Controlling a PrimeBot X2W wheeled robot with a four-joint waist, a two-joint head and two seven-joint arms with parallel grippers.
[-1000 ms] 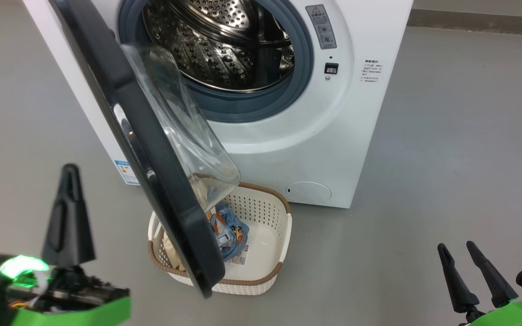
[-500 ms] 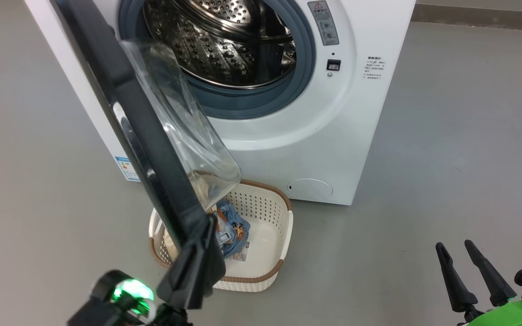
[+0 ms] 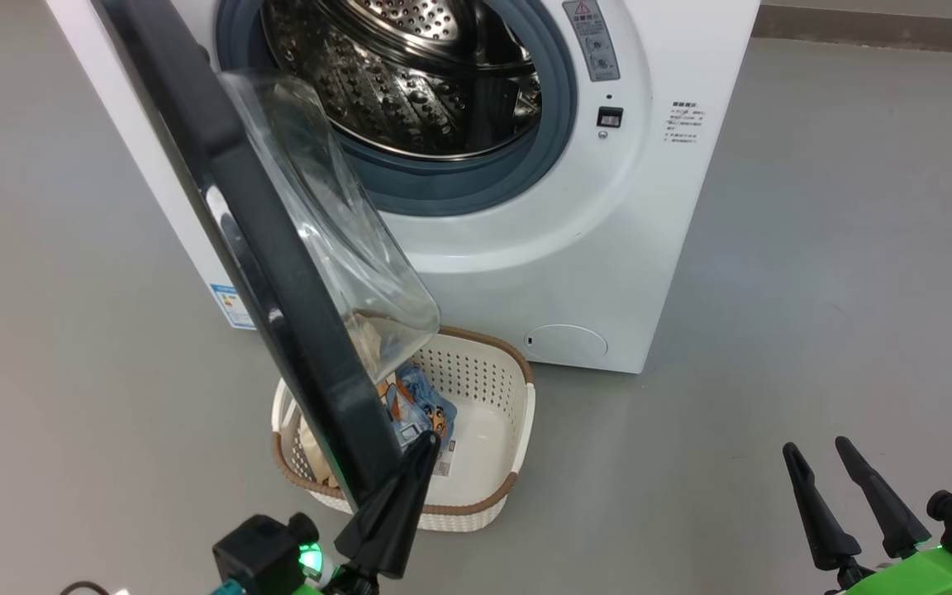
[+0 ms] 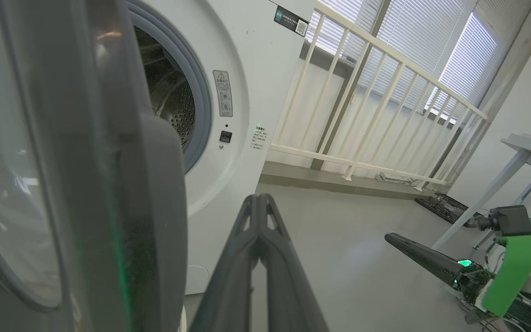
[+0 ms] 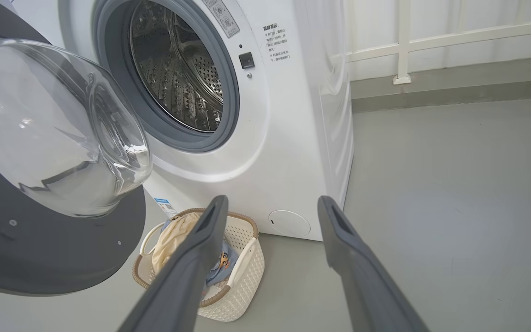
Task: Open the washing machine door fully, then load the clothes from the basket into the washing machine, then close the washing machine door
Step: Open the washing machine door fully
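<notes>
Left gripper [image 3: 420,453] is hovering, jaws pressed together empty, just beside the lower edge of the half-open washing machine door [image 3: 278,273] above the basket [image 3: 484,506]; right gripper [image 3: 816,448] is hanging, jaws gaping, holding nothing.

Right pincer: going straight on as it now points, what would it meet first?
Probably the washing machine's white front, above the round flap; nothing nearer lies ahead of the right pincer, though depth is unclear.

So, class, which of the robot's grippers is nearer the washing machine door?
Left. The left gripper sits right beside the lower edge of the washing machine door; the right gripper hangs far off to its right, over the floor.
</notes>
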